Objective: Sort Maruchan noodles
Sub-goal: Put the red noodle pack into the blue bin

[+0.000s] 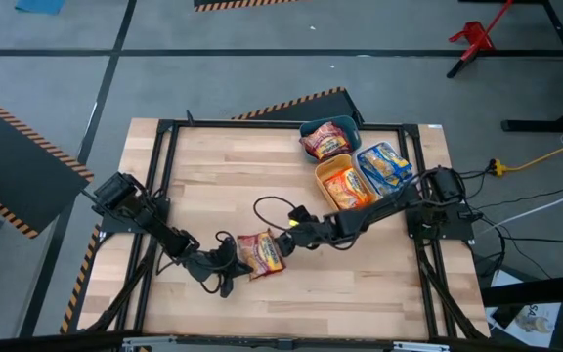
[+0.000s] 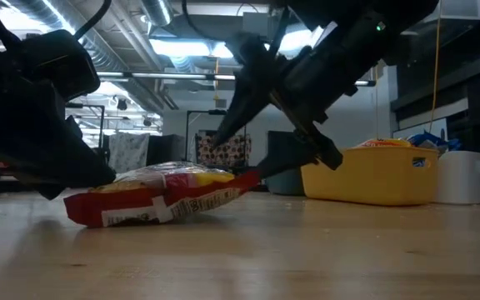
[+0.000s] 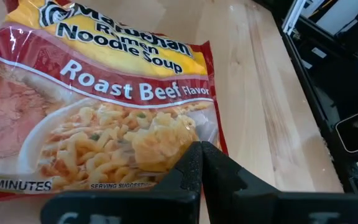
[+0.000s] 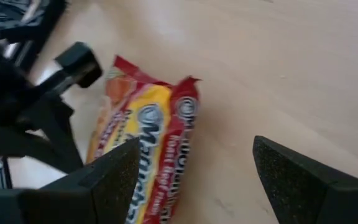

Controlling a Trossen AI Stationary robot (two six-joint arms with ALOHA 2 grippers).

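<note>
A dark red packet (image 1: 261,253) lies flat on the wooden surface (image 1: 223,176), near the front, between the two grippers. The left gripper (image 1: 231,258) sits at its near edge — jaws pressed together, over the packet's rim, as the left wrist view shows. The right gripper (image 1: 289,242) hangs just past the packet's other end, jaws wide. Other packets rest in the teal bin (image 1: 351,110), yellow bin (image 1: 321,182) and white bin (image 1: 411,159), close together.
</note>
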